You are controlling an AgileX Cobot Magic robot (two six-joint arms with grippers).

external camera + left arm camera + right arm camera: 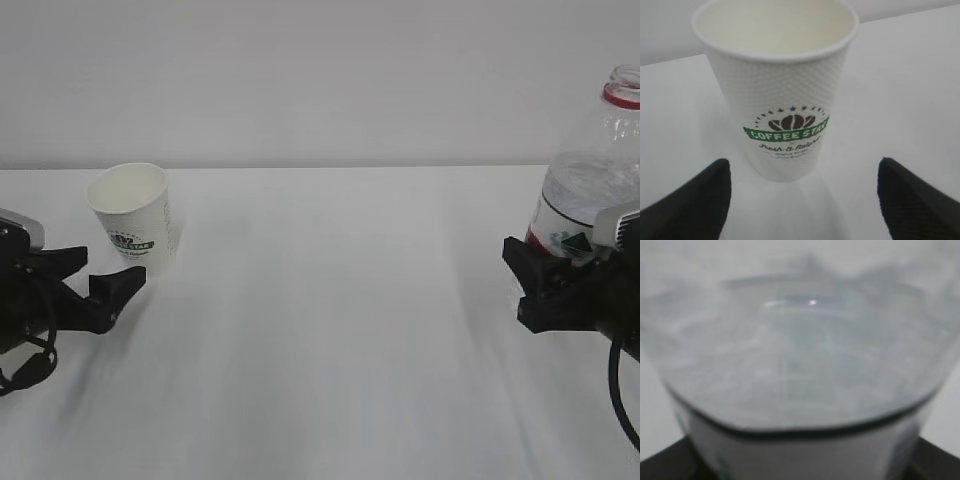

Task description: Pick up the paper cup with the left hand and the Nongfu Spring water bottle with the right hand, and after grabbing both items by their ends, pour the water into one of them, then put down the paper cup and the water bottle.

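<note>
Presently the paper cup (pixel 777 95) stands upright on the table (pixel 330 330), framed between the left hand's (pixel 100 290) wide-spread jaws, ungripped. The right hand (pixel 545 285) clasps the Nongfu Spring water bottle (pixel 590 180) at its label, apparently for pouring.

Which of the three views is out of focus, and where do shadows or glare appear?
Right wrist view: the Nongfu Spring water bottle fills the frame, blurred, with a small glare spot near the top. Left wrist view: the paper cup is fairly sharp, the gripper fingers soft. Exterior view: even light, faint shadows on the table.
</note>
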